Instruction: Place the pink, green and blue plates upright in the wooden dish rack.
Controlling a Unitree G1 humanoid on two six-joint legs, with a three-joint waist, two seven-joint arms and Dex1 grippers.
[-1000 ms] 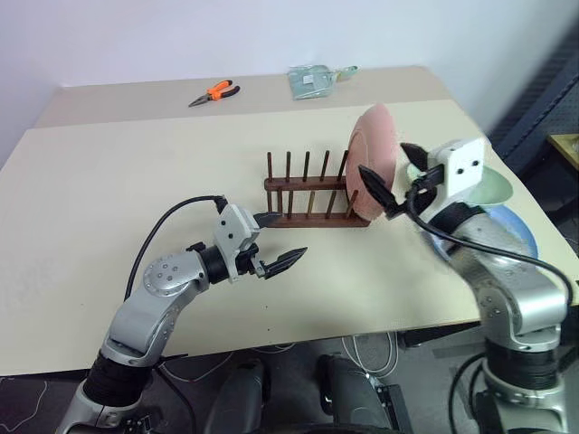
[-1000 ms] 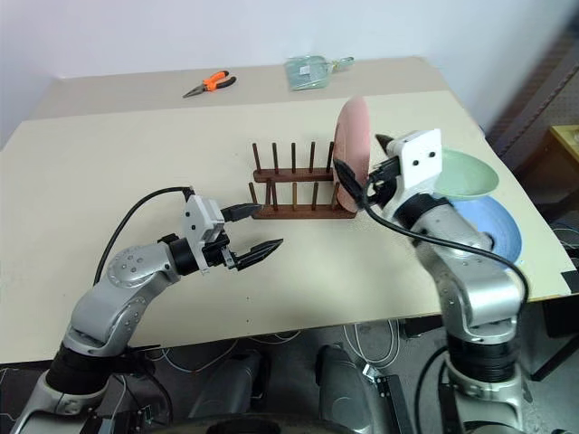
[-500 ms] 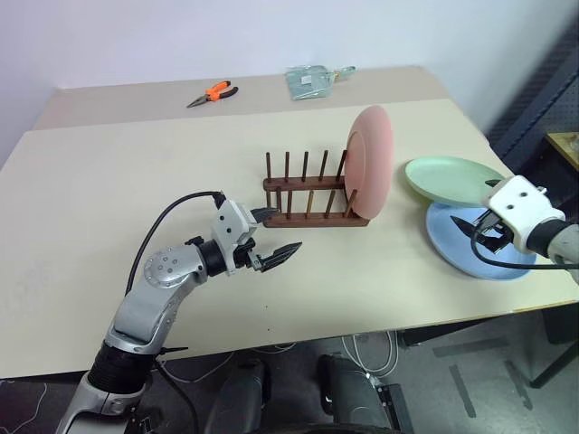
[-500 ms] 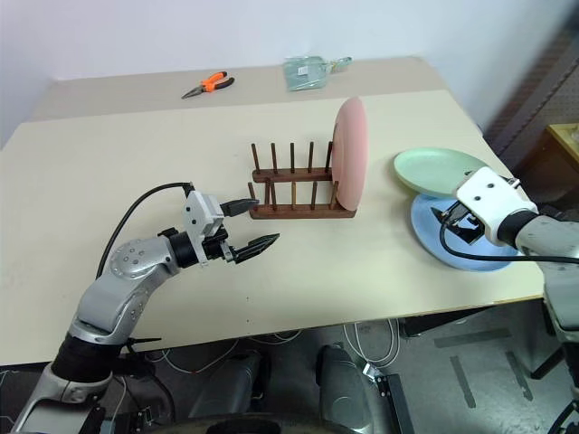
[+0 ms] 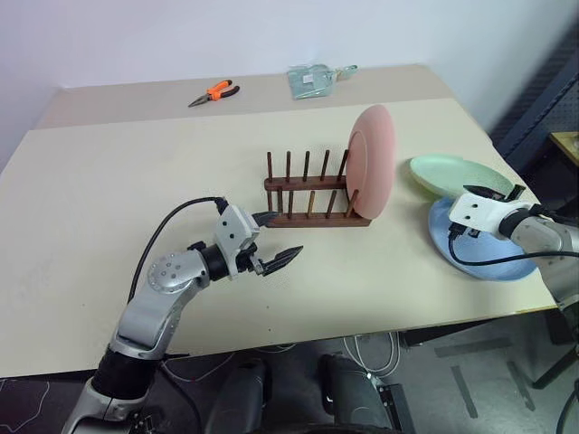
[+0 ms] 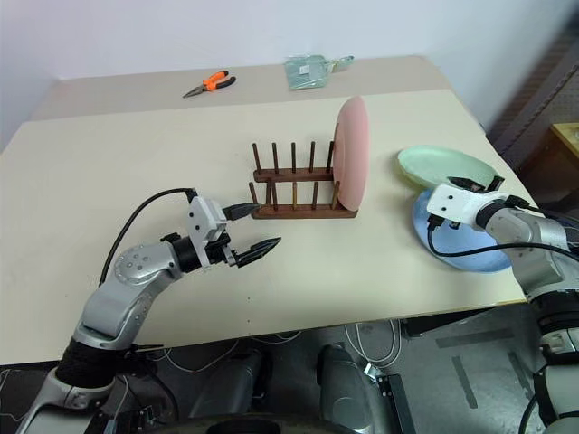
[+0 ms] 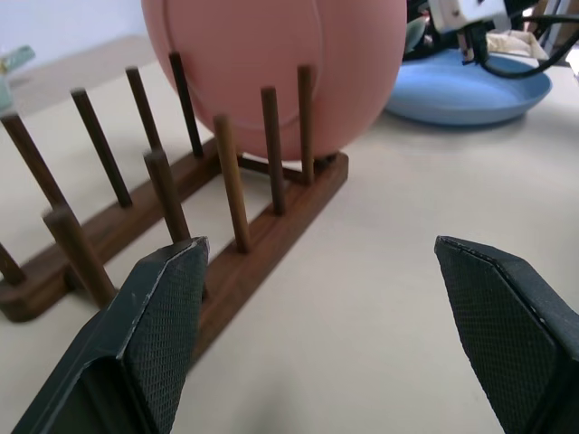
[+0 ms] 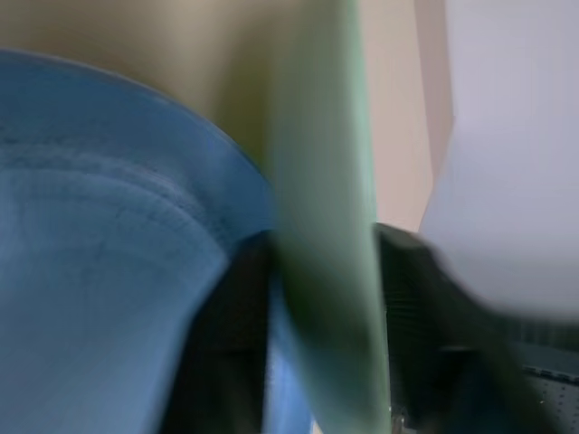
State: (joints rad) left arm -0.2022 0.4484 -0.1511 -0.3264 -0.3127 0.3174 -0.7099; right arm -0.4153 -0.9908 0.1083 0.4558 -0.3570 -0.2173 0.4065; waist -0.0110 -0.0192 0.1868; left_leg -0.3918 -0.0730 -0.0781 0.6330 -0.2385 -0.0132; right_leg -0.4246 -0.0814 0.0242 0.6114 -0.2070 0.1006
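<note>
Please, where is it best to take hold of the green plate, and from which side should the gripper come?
Judging by its pose: grip the green plate at its near rim, from the robot's side. It rests tilted on the blue plate, so that edge is free above and below. The right gripper pinches there.

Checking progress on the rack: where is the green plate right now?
In the head views the green plate is at the table's right side, right of the pink plate, its near edge overlapping the blue plate, with the right gripper closing on its rim.

Beige table [image 5: 136, 181] carries the wooden dish rack [image 5: 312, 206], blue plate [image 5: 493, 262], orange pliers [image 5: 215, 91] and a clear packet [image 5: 312, 80].
</note>
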